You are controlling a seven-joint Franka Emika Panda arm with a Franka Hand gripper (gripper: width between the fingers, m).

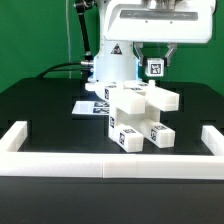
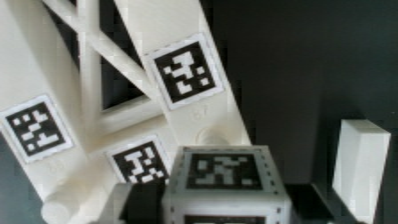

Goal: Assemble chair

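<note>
Gripping small white plastic cube [image 2: 222, 178] with black-and-white tag: two-finger gripper [image 1: 155, 62], jaws clamped on it, near chair's top. Exterior view alone shows whole partly built chunky white plastic chair [image 1: 140, 115] mid black table [image 1: 40, 115], beside flat white marker board [image 1: 86, 106], inside low white border wall [image 1: 100, 163]. Wrist view alone shows tagged slats [image 2: 107, 60] close up, beyond held cube.
</note>
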